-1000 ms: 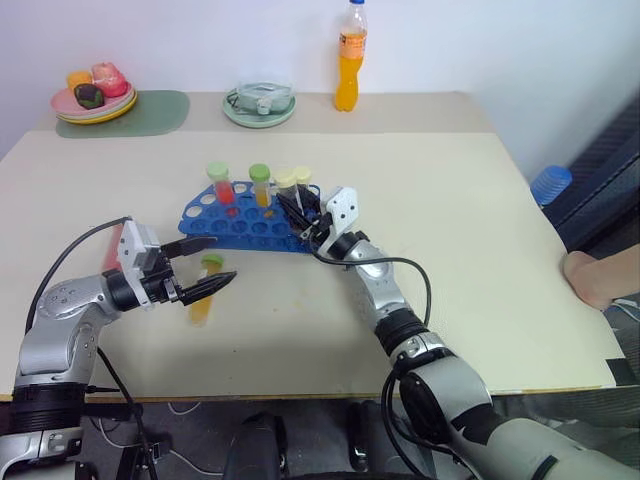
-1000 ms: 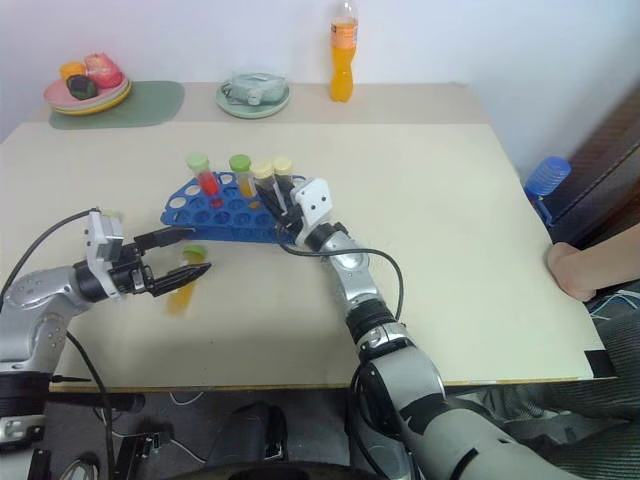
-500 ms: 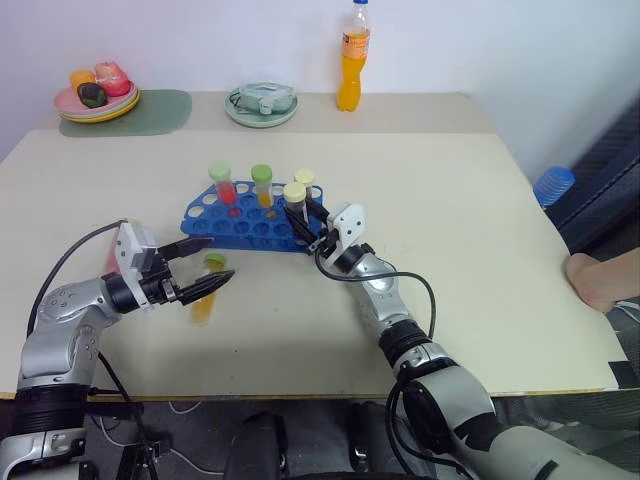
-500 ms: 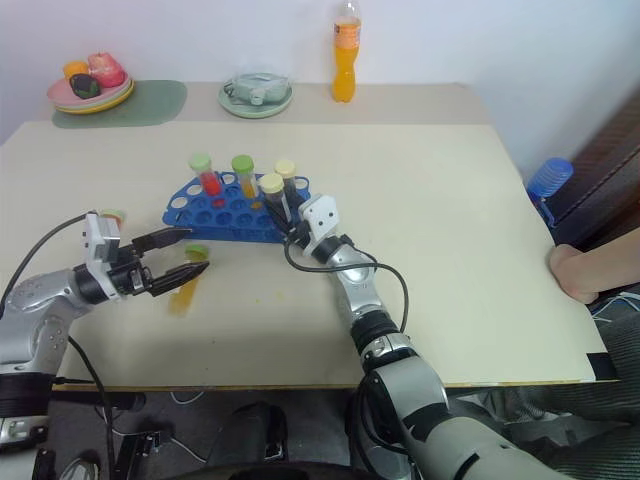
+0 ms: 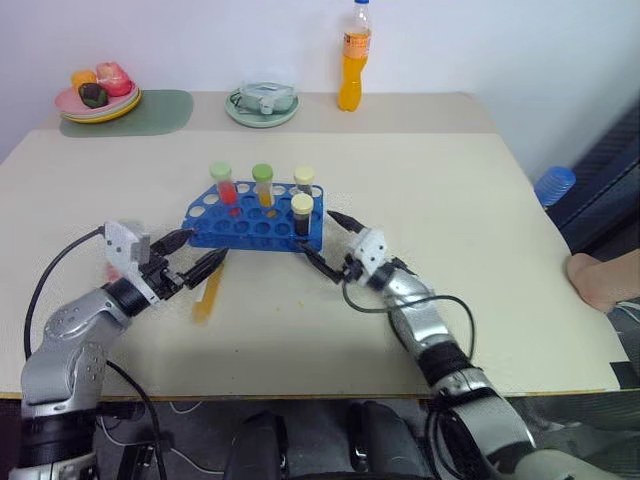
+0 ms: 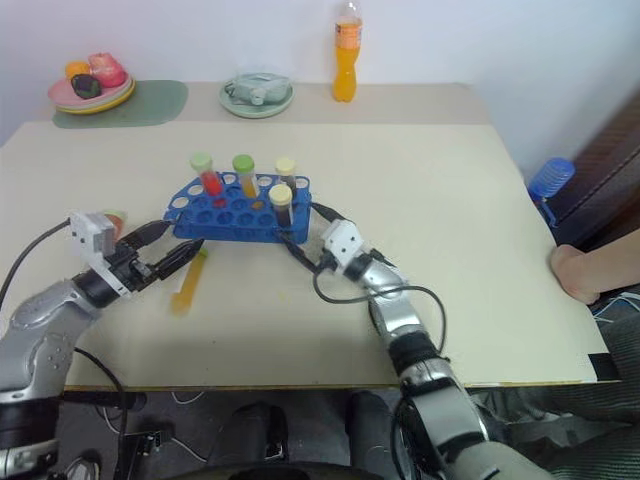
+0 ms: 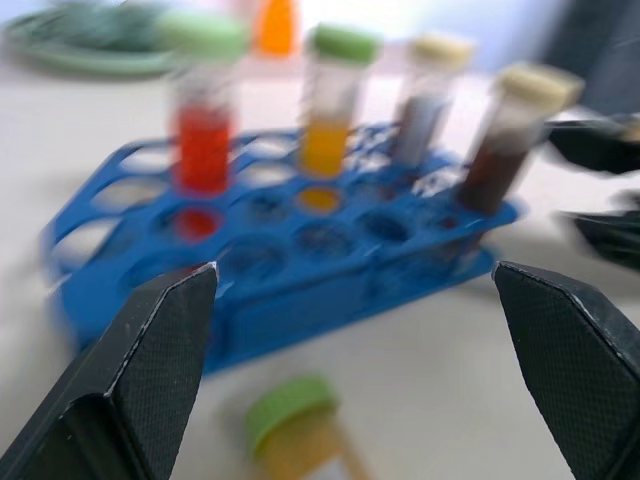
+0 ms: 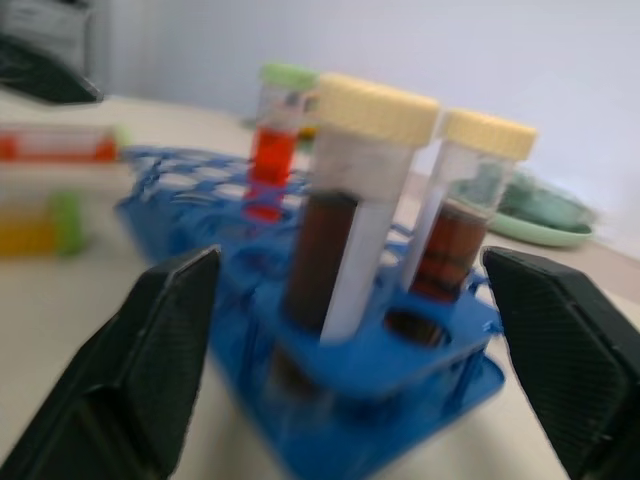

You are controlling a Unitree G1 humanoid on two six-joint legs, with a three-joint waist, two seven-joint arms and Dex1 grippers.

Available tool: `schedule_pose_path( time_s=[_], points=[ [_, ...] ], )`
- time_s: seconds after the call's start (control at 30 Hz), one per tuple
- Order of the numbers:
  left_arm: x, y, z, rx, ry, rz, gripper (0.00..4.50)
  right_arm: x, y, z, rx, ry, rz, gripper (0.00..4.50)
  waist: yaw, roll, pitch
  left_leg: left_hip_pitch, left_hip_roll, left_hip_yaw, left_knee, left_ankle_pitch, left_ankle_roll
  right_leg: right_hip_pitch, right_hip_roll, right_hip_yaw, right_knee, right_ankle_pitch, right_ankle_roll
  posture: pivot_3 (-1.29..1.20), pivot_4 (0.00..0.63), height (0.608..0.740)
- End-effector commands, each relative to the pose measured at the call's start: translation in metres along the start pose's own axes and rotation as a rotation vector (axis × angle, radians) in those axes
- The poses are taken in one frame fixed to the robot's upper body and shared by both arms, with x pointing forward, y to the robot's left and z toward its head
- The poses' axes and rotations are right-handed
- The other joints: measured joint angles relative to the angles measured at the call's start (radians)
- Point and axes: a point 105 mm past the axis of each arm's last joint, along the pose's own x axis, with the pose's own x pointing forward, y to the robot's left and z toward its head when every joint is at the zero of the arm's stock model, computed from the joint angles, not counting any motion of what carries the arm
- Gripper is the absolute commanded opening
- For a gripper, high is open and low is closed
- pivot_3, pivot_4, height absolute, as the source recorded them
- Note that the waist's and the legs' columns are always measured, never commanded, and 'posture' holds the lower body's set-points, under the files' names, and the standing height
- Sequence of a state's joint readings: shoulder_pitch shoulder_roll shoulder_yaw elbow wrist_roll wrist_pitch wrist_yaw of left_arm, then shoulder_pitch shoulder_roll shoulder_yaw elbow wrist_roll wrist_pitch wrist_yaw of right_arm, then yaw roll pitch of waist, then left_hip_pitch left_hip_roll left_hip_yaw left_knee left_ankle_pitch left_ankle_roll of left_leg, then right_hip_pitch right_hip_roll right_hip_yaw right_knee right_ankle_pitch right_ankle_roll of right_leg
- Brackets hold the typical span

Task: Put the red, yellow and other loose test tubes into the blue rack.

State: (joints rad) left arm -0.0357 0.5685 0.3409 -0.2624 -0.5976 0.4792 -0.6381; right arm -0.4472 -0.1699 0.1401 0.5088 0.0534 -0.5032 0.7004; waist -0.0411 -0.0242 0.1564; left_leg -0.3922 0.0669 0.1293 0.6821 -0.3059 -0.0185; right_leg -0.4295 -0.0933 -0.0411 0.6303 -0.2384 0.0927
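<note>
Cream table (image 5: 480, 250) against a white wall; at the far edge, from 10 to 12 o'clock, a plate of fruit (image 5: 97, 98) on a green mat, a pale green dish (image 5: 261, 104) and an orange drink bottle (image 5: 350, 60).

My left pincer (image 5: 198, 258) hangs at 9 o'clock, fingers spread wide, nothing between them. Just below its tips a yellow-orange tube (image 5: 207, 297) lies flat on the table, near the rack's near-left corner but outside it. A red tube (image 6: 112, 218) lies by my left wrist.

The blue rack (image 5: 245, 229) sits centre. Upright in it: red tube with green cap (image 5: 223, 184), orange tube with green cap (image 5: 263, 184), then two dark brown tubes with cream caps (image 5: 302, 213), at the right end.

My right pincer (image 5: 330, 245) is just right of the rack, fingers spread, empty, clear of the brown tubes.
</note>
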Motion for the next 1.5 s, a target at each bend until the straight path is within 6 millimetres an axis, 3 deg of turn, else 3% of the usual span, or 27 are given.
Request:
schedule_pose_path(
  time_s=[0.03,0.2,0.27,0.37,0.6,1.0,1.1,1.27,1.3,1.5],
  points=[
    [-0.008,-0.006,0.017,-0.005,0.0,0.07,4.5,-0.021,-0.011,0.025,-0.044,-0.011,0.064,4.25,0.0,0.0,0.0,0.0,0.0,0.0,0.0,0.0,0.0,0.0,0.0,0.0,0.0,0.0,0.0,0.0,0.15,0.74],
    [-0.019,0.003,0.01,-0.12,0.202,0.277,4.5,-0.058,-0.019,0.041,-0.085,0.073,0.171,4.25,-0.002,0.0,0.0,0.001,0.0,-0.003,0.0,-0.003,0.005,0.0,0.0,0.0,0.0,0.0,0.0,0.0,0.15,0.74],
    [-0.023,0.002,0.002,-0.159,0.369,0.299,4.5,-0.068,-0.018,0.048,-0.082,0.094,0.224,4.25,0.0,-0.001,0.001,0.002,0.0,-0.004,0.0,-0.003,0.005,0.001,0.001,0.0,0.0,0.0,0.0,0.0,0.15,0.74],
    [-0.015,-0.004,0.009,-0.192,0.418,0.294,4.5,-0.08,-0.014,0.058,-0.052,0.109,0.311,4.25,0.004,-0.002,0.001,0.002,-0.001,-0.005,0.0,-0.003,0.005,0.002,0.002,0.0,0.0,0.0,0.0,0.0,0.15,0.74],
    [0.001,0.001,0.001,-0.179,0.564,0.32,4.5,-0.093,0.0,0.068,0.001,0.124,0.411,4.25,0.012,-0.002,0.001,0.002,-0.001,-0.003,0.0,0.0,0.0,0.002,0.003,0.0,-0.001,0.0,0.0,0.0,0.15,0.74],
    [0.031,0.005,-0.017,-0.201,0.747,0.341,4.5,-0.095,0.004,0.073,0.014,0.123,0.382,4.25,0.033,-0.004,0.001,0.001,-0.002,-0.002,0.001,0.0,0.0,0.002,0.002,0.0,-0.002,0.0,0.0,0.0,0.15,0.74],
    [0.034,0.008,-0.021,-0.197,0.794,0.357,3.61,-0.097,0.005,0.074,0.017,0.124,0.374,4.31,0.033,-0.004,0.001,0.002,-0.002,-0.002,0.001,0.0,0.0,0.002,0.002,0.0,-0.001,0.0,0.0,0.0,0.15,0.74],
    [0.03,0.011,-0.023,-0.181,0.819,0.385,1.04,-0.098,0.004,0.073,0.015,0.132,0.362,4.31,0.03,-0.003,0.001,0.002,-0.002,-0.002,0.001,0.0,-0.001,0.002,0.002,0.0,-0.001,0.0,0.0,0.0,0.15,0.74],
    [0.03,0.01,-0.023,-0.186,0.817,0.385,0.79,-0.098,0.004,0.073,0.015,0.132,0.361,4.31,0.03,-0.004,0.001,0.002,-0.002,-0.002,0.001,0.0,-0.001,0.002,0.002,0.0,-0.001,0.0,0.0,0.0,0.15,0.74],
    [0.027,0.009,-0.013,-0.185,0.766,0.373,0.78,-0.095,0.003,0.07,0.0,0.137,0.364,4.31,0.029,-0.004,0.001,0.002,-0.002,-0.002,0.001,0.0,-0.001,0.002,0.002,0.0,-0.001,0.0,0.0,0.0,0.15,0.74]
  ],
)
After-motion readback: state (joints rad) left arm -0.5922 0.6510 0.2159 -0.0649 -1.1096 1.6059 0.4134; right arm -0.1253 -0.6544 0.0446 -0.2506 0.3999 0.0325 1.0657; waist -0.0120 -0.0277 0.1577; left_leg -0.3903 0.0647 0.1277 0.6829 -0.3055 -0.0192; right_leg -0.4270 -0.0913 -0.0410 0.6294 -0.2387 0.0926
